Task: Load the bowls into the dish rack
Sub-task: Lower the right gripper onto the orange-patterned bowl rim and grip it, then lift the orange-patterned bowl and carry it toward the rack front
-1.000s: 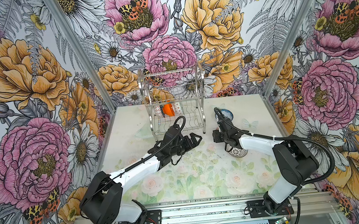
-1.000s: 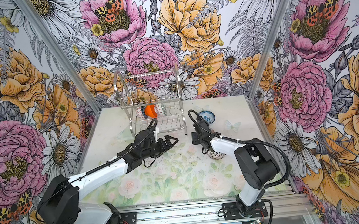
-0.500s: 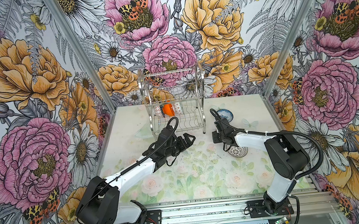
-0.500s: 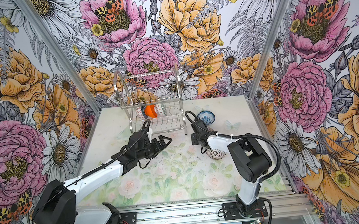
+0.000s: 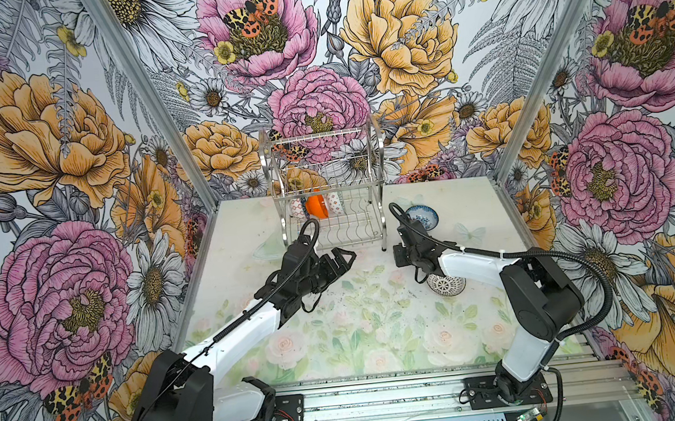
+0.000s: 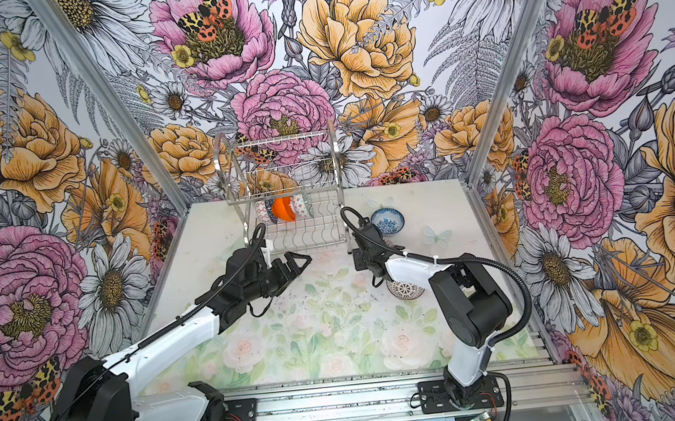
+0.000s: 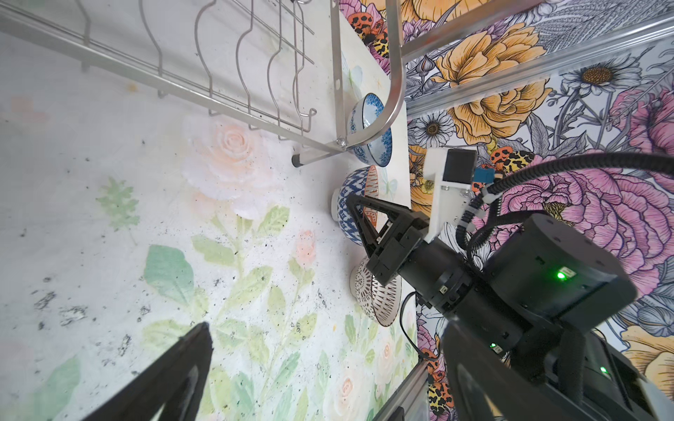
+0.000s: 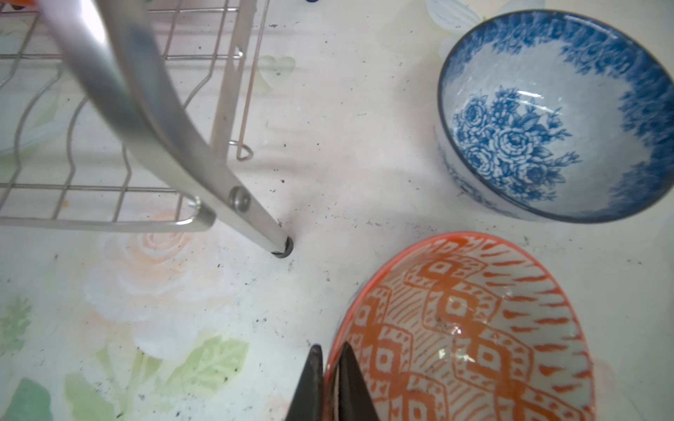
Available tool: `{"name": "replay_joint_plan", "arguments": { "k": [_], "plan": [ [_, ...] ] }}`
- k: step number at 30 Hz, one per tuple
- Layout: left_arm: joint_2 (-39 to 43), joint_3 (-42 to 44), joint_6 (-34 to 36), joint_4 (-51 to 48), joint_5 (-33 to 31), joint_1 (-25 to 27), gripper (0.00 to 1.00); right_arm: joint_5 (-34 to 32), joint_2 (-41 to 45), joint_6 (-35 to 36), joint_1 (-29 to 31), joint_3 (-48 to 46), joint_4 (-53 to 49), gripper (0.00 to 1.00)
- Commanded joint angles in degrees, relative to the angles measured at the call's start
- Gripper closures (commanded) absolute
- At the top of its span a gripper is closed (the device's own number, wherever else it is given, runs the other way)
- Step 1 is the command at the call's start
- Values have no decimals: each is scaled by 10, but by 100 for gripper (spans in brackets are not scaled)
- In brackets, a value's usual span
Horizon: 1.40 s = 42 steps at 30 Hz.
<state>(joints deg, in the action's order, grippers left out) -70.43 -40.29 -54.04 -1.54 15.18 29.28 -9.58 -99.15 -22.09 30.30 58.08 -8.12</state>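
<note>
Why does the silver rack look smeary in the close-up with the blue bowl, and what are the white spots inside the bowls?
Right wrist view: the dish rack frame is close to the lens and out of focus; white spots in the blue floral bowl and orange-patterned bowl are glare on the glaze. Both top views: sharp, evenly lit.
</note>
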Motion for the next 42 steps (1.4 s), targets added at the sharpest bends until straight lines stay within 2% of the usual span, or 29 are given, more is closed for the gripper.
{"name": "replay_joint_plan", "arguments": {
  "k": [1,9,24,31,38,42],
  "plan": [
    [24,16,-3,-6,23,-26,1,39,12,-31,37,10,-14,98],
    [76,39,7,-37,61,-107,1,38,-13,-56,117,49,-16,98],
    [144,85,14,-71,141,-246,1,65,-167,-72,229,218,-41,94],
    [155,96,21,-79,157,-274,1,75,-222,-71,248,263,-53,91],
    [157,96,25,-82,161,-284,1,91,-247,-68,253,295,-53,100],
    [160,94,31,-90,164,-293,1,106,-242,-62,253,312,-52,100]
  ]
}}
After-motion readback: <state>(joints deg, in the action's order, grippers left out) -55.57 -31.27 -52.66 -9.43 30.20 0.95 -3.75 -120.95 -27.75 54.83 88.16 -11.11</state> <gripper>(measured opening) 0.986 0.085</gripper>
